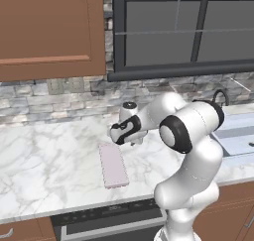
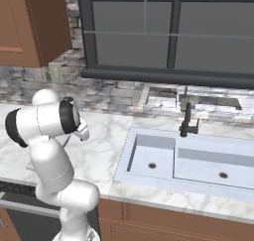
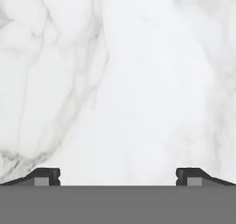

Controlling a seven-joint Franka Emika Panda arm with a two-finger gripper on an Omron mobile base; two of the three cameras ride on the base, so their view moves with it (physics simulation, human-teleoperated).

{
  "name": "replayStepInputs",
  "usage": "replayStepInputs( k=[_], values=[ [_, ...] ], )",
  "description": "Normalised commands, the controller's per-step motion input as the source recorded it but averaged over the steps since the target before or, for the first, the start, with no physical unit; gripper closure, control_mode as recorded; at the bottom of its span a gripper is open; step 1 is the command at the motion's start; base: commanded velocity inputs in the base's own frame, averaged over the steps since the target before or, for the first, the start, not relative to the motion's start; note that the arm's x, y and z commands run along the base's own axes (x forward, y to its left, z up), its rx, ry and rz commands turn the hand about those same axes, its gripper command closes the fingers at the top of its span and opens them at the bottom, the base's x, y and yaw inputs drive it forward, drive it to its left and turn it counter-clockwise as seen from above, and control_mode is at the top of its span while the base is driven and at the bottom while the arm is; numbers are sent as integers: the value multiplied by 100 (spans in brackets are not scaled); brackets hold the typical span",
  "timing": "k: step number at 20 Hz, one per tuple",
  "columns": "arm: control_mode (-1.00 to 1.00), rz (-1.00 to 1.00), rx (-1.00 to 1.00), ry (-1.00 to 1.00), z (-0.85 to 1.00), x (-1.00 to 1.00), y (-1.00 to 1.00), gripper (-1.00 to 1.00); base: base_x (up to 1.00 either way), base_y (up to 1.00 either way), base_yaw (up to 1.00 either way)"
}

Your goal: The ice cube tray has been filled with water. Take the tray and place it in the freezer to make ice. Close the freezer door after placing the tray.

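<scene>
The ice cube tray (image 1: 113, 165) lies flat on the white marble counter (image 1: 44, 155), w/ its long axis running from the backsplash side toward the counter's front edge, tilted a little so the near end sits slightly further right than the far end in the left base view. Near short end stops close to the front edge of the counter, above the dark appliance panel (image 1: 106, 216) set under it. It's a pale pink-lilac rectangle, roughly twice as long as wide, thin raised rim all round, top surface reading as one plain flat tone (individual cube cells too small to make out). The gripper (image 3: 118, 176) hangs over the counter just right of the tray's far end, pointing down at bare marble; in the hand view the two dark finger tips (image 3: 44, 176) stand far apart at the bottom corners w/ nothing but veined stone between them, so the jaws are spread wide and hold nothing. Tray and gripper are near each other but apart, no contact visible. The white arm (image 1: 191, 150) bends up from the lower right of the left base view, elbow high, wrist reaching left toward the tray. Behind the counter: grey stone backsplash (image 1: 49, 98), a brown wooden cabinet (image 1: 49, 31) upper left, a dark-framed window (image 2: 168, 31). In the right base view a pale sink (image 2: 188, 160) w/ two basins and a dark faucet (image 2: 187, 120) sits to the arm's right, well apart from the tray.
</scene>
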Motion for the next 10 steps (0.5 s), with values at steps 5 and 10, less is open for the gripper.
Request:
replayStepInputs(
  k=[5, 10],
  values=[
    [-100, 0, 0, 0, -24, 20, 20, -100, 0, 0, 0],
    [-100, 0, 0, 0, -22, 24, 22, -100, 0, 0, 0]
  ],
)
